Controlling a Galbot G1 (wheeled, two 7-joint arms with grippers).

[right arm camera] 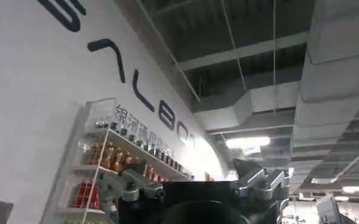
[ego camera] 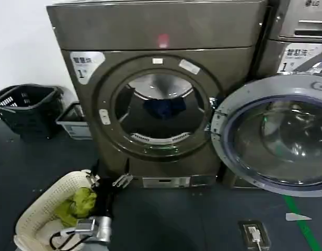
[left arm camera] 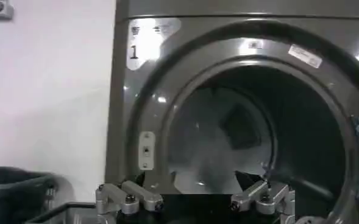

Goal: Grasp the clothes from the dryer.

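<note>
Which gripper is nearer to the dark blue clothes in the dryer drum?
Left. The left gripper is low before the dryer, below the clothes. The right gripper points up at the ceiling.

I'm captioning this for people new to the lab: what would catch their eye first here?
The dryer fills the middle of the head view, its glass door swung wide to the right and a red light glowing on top. Deep in the drum sit the dark blue clothes. Low on the left, the open left gripper points at the dryer, just right of a cream basket holding a yellow-green cloth.
</note>
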